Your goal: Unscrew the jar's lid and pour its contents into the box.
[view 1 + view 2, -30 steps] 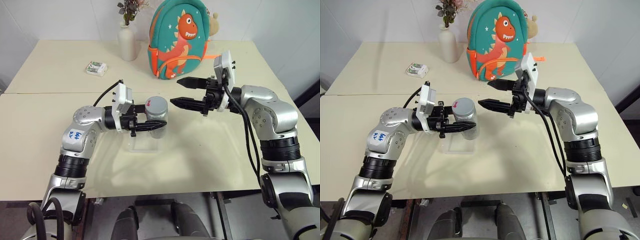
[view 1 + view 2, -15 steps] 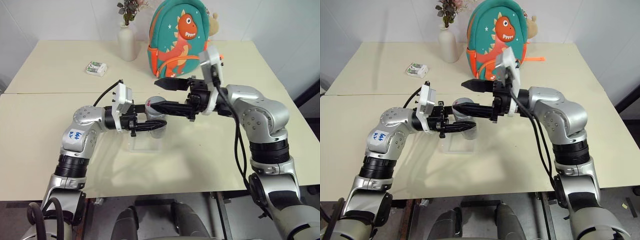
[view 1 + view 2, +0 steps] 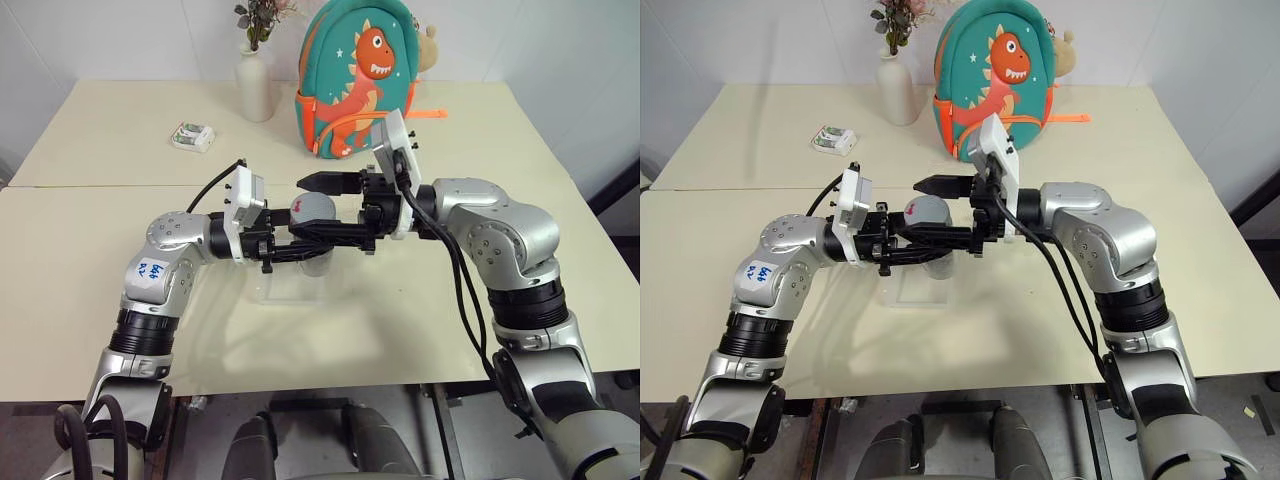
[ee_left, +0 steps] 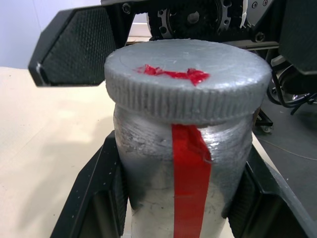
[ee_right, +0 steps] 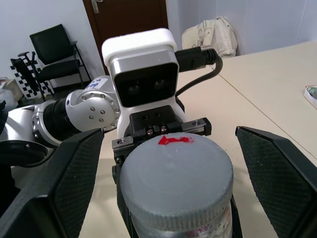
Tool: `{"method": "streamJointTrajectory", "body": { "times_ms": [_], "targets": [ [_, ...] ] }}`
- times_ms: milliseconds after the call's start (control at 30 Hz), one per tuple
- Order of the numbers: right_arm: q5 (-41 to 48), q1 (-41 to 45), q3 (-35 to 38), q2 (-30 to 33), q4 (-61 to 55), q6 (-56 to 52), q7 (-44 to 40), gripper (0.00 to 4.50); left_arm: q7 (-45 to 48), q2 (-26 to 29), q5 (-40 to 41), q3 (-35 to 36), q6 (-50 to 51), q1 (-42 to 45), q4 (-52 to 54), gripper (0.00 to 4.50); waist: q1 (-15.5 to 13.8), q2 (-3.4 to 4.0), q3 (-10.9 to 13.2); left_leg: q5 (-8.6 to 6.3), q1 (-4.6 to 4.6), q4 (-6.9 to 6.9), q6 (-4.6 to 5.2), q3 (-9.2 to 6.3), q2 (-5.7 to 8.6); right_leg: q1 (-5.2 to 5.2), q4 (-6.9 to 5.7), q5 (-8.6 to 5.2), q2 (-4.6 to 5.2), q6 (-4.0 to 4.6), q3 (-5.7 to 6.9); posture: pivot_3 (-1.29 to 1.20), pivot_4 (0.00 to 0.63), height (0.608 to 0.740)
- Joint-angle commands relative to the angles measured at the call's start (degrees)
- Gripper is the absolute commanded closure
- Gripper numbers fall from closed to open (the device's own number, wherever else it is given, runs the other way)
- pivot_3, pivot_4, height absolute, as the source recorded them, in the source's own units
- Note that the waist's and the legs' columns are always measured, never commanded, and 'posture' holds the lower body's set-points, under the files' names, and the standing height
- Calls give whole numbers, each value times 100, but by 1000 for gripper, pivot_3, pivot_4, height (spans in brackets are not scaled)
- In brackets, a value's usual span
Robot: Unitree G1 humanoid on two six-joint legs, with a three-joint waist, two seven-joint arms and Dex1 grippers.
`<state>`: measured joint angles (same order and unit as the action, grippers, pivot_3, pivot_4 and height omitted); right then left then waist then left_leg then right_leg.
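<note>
the left claw (image 3: 305,250) is clamped on the body of the jar (image 4: 185,163), holding it raised above the box (image 3: 285,288), which sits on the cream worktop (image 3: 400,310) directly beneath; in the left wrist view both black fingers (image 4: 94,198) press flat against the jar's sides, just below the threaded neck; a strip of red tape runs down the jar's wall; the wall is too cloudy to make out the contents; the lid (image 5: 176,181) is on the jar, grey, ribbed round its edge, with a small red smear on top; the right claw (image 3: 318,207) reaches in from the opposite side with its fingers spread wide, gripping nothing; one finger (image 3: 325,182) stands on the far side of the lid and the other (image 3: 335,237) lies along the near side, just above the left claw's fingers; in the right wrist view the lid sits between the two spread pads (image 5: 74,173), with a gap on each side, so neither pad touches it; the two claws point at each other, roughly level; the box is clear and shallow, and whether anything lies in it cannot be told from here; farther back on the worktop stand a white vase (image 3: 254,85) with dried flowers and a teal backpack (image 3: 360,75) bearing an orange dinosaur; a small white-and-green packet (image 3: 192,136) lies well apart to the left of the vase
</note>
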<state>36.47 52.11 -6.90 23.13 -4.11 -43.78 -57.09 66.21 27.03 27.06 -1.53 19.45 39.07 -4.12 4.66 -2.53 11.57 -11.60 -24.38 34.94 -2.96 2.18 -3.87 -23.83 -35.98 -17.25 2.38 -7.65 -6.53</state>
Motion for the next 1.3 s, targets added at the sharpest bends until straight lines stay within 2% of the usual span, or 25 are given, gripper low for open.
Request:
{"method": "streamJointTrajectory", "body": {
  "times_ms": [33,133,267,300,467,600,733,867,1067,1200,1300],
  "targets": [
    [4,23,34,-27,-75,104,-60,22,-1,7,121,78,-24,1,236,2422,0,0,0,0,0,0,0,0,0,0,0,0,0,0,0,0,150,740],
    [-23,14,20,-26,-50,120,-89,579,-2,4,121,79,-27,15,230,2422,-1,0,0,0,0,0,0,0,0,0,0,0,0,0,0,0,150,740],
    [-55,32,51,-51,-31,146,-114,1885,-9,10,122,88,-23,26,231,2422,2,0,0,0,0,0,0,0,0,0,0,0,0,0,0,0,150,740],
    [-51,54,79,-75,-21,147,-96,1949,-9,14,123,90,-22,24,235,2422,2,0,0,0,0,0,0,0,0,0,0,0,0,0,0,0,150,740],
    [424,232,498,-307,-108,-130,49,1949,-4,29,120,102,-15,1,248,2422,2,0,0,0,0,0,0,0,0,0,0,0,0,0,0,0,150,740],
    [1373,448,1194,-630,-181,-662,463,1949,-11,53,138,104,5,-37,301,2422,8,1,1,0,0,-1,0,0,-1,0,-1,0,0,0,0,0,150,740],
    [1724,461,1453,-564,-279,-884,675,1949,-15,95,161,96,8,-70,326,2422,-2,7,4,0,0,-2,0,-4,-3,0,-1,0,0,0,6,0,150,740],
    [1344,65,1399,-173,-442,-620,753,1949,-22,164,200,150,30,-96,354,2422,-8,7,4,0,-1,-4,0,-3,-2,1,5,-1,2,1,5,0,150,740],
    [246,-1321,1357,597,-640,318,876,1949,-68,398,392,419,201,-96,494,2422,-33,7,5,-2,-6,-6,1,-2,0,0,15,-1,2,2,5,0,150,740],
    [-277,-2322,1317,570,-619,1002,1030,1949,-88,523,501,574,355,-78,577,2422,1,7,4,-3,-6,-11,1,0,0,-2,15,-2,1,0,1,0,150,740],
    [-584,-2781,1318,464,-166,1482,1060,1949,-81,586,555,640,444,-29,552,2422,21,7,4,-2,-2,-9,0,0,0,-2,8,-2,-2,-1,-1,0,150,740]
  ]
}}
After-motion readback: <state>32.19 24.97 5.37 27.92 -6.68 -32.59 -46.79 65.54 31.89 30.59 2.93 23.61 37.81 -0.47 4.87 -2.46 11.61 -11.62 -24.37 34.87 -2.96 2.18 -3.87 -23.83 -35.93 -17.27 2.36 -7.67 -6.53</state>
